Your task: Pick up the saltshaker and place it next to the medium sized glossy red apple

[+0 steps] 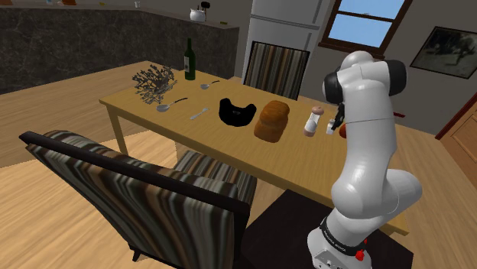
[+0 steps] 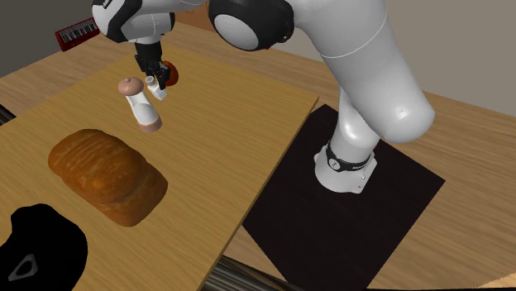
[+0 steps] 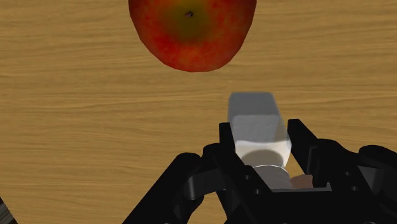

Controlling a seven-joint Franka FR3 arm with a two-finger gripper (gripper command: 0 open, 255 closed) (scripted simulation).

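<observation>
Fingers: the two black fingers [image 3: 300,137] of the gripper [image 3: 261,133] are clamping a small white, block-shaped saltshaker [image 3: 257,127] between them, one finger pressing on each side.
Saltshaker: it is sticking out past the fingertips with its greyish end face pointing away from the hand, toward the bench [image 3: 76,114]. A small brown part is showing close to the palm. I cannot tell whether it is touching the wood.
Apple: a glossy red apple [image 3: 191,32] with a yellow-green patch around its stem is lying on the bench just beyond the saltshaker, with bare wood showing between the two.
Mill: a white mill-shaped shaker [image 2: 139,105] with a brown knob and a brown foot is standing on the bench just beside the gripper, on the bread's side, apart from the fingers.
Bread: a brown loaf [image 2: 107,175] is lying near the mill, between it and a black lumpy object [image 1: 236,112].
Arm: the white arm [image 1: 367,153] is rising from its black stand [image 2: 389,207] at the bench's end and bending down over the wood.
Far end of the bench: a dark green bottle [image 1: 189,59] is standing upright, a grey twiggy ornament [image 1: 153,82] is sitting beside it, and a spoon [image 1: 163,107] is lying nearby.
Chairs: one striped armchair [image 1: 137,191] is facing the bench's long side, and another striped chair [image 1: 275,70] is standing across from it.
</observation>
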